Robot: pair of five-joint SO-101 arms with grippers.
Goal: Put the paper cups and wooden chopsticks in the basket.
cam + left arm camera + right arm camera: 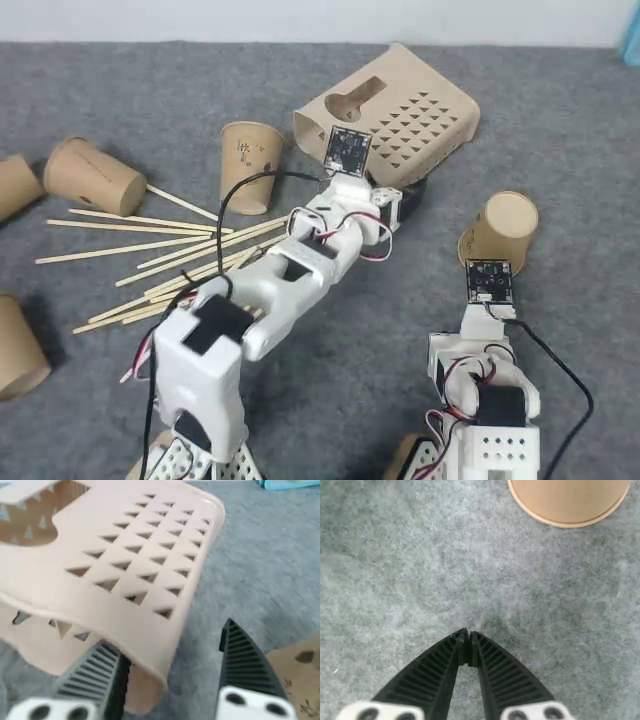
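The beige basket (405, 110) lies tipped over at the back of the grey mat, its perforated wall facing up. My left gripper (172, 650) is open right at the basket's (125, 565) near corner, one finger (100, 675) against its rim. A paper cup (500, 235) stands upside down just ahead of my right gripper (468, 647), which is shut and holds nothing; that cup's base (567, 500) is a short way off. Another cup (250, 165) lies on its side left of the basket. Wooden chopsticks (170, 250) lie scattered under the left arm.
More paper cups lie to the left: one on its side (95, 175), one at the left edge (15, 185) and one nearer the front (15, 350). A cup's brown wall (300, 680) shows beside the left gripper. Bare mat lies between the two arms.
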